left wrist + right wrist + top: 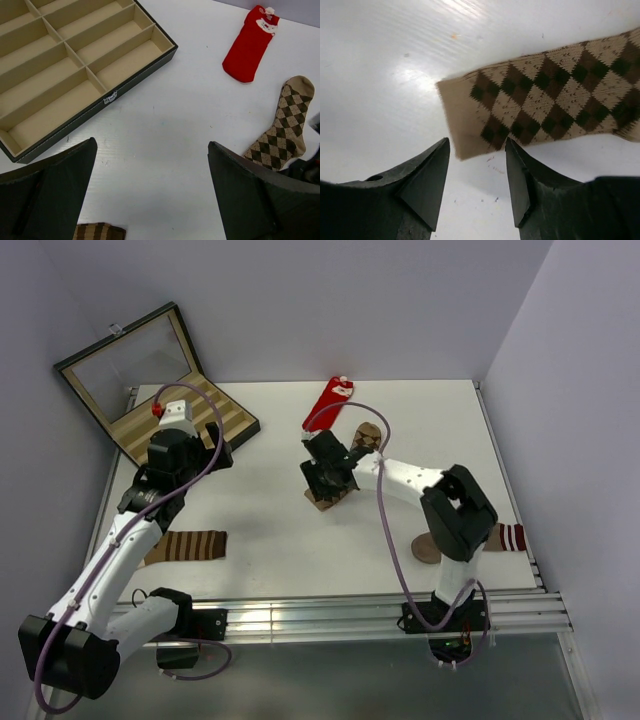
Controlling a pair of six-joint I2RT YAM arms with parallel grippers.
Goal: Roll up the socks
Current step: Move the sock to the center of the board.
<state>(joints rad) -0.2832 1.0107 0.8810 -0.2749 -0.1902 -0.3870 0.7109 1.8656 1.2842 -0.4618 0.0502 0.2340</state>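
Black divided box (pixel 50 112), red sock (pixel 247 47) outside

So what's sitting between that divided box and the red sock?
Nothing. In the left wrist view, only bare white table runs from the divided box to the red sock.

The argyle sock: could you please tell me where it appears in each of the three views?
Top external: argyle sock at centre, mostly hidden by the right gripper.
Left wrist: the sock lies diagonally at the right edge.
Right wrist: it fills centre to right, cuff end nearest the gripper.
Shared landmark: the red sock, beyond its toe in top and left wrist views only.
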